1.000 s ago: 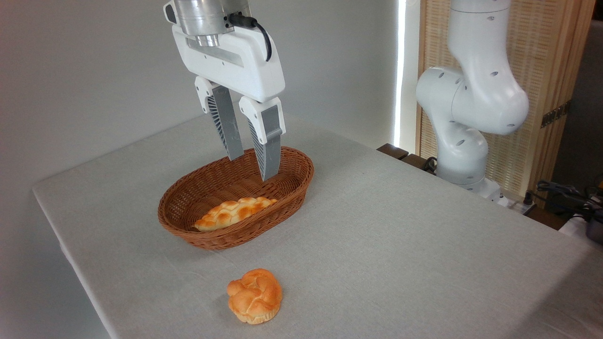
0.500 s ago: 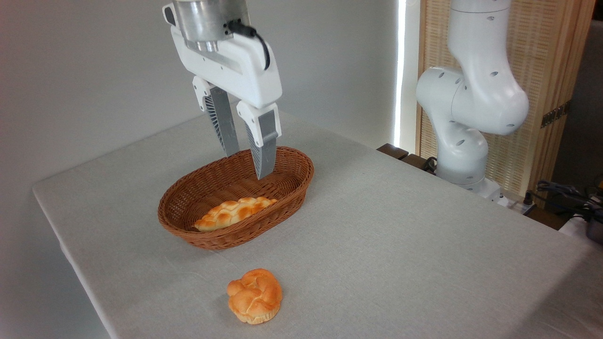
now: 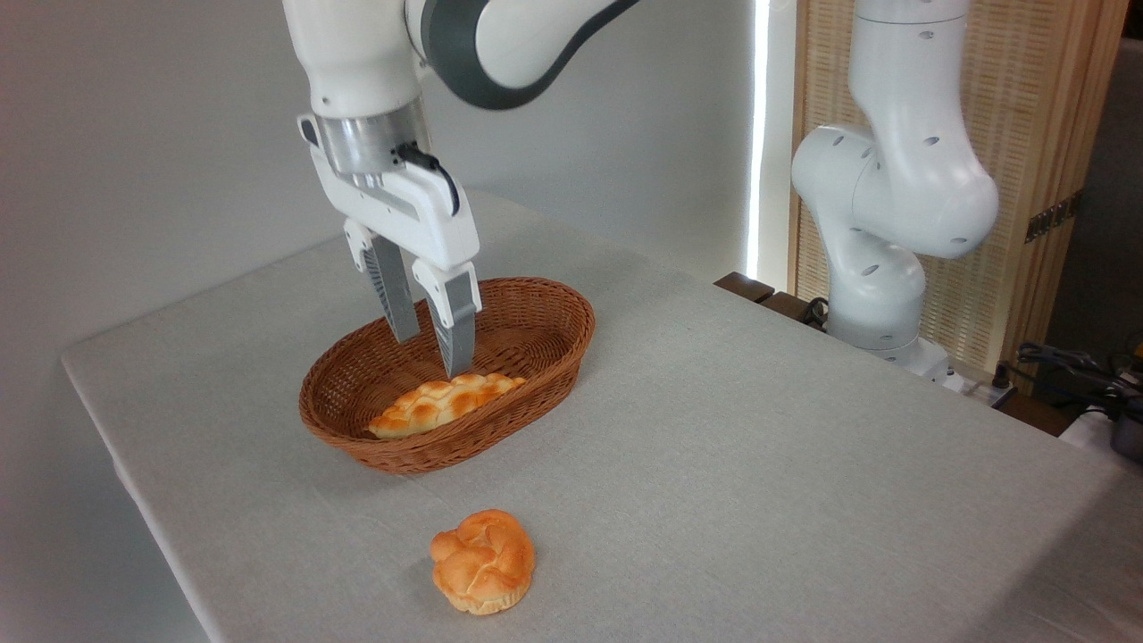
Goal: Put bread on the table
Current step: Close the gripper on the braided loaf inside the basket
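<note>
The bread (image 3: 444, 404), a long braided loaf, pale yellow with browned bumps, lies along the near side of the brown wicker basket (image 3: 545, 353) on the light-grey table (image 3: 759, 446). My gripper (image 3: 432, 355) hangs over the basket's middle, open, its grey fingers pointing down with nothing between them. The nearer fingertip (image 3: 457, 362) sits just above the loaf's far side; I cannot tell whether it touches.
A small round orange knotted bun (image 3: 483, 560) rests on the table in front of the basket. The robot's white base (image 3: 884, 232) stands past the table's right far edge, with cables at the right. The table's left edge runs close to the basket.
The gripper has come down and leftward, from above the basket's far rim to inside it, just over the loaf. Bread, basket and bun stay where they were.
</note>
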Robot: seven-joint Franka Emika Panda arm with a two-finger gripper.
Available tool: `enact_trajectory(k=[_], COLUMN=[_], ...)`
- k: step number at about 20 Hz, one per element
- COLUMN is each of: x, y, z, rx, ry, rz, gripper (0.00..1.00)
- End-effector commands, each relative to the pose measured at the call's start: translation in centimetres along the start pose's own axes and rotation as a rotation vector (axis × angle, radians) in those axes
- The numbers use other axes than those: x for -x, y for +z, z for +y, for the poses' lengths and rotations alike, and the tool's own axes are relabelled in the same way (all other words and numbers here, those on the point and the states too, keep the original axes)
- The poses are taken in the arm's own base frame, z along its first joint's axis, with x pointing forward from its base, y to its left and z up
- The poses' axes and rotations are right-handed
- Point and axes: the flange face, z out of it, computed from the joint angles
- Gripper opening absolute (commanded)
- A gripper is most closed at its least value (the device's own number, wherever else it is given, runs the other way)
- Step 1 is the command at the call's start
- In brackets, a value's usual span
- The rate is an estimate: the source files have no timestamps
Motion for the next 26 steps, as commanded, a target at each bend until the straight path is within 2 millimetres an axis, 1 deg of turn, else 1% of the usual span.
enact_trajectory(k=[1,4,6,10,11,12,15,17,19,26], x=[0.2,0.4,0.3,0.1,0.1,0.0,0.1,0.1,0.1,0.2], y=[4.6,7.3,8.1,9.4,9.6,9.9,10.5,10.5,10.5,10.1], z=[2.6,3.2,3.8,3.7,3.8,4.3,4.6,4.6,4.6,4.6], rx=[-0.043,-0.022,-0.024,-0.036,-0.038,-0.039,-0.042,-0.042,-0.042,-0.04], ry=[-0.016,-0.016,-0.004,0.009,0.013,0.02,0.037,0.039,0.048,0.049], rz=[0.005,-0.001,0.003,0.018,0.021,0.022,0.016,0.016,0.015,0.012], gripper=[0.98,0.99,0.99,0.99,0.97,0.91,0.52,0.38,0.36,0.36])
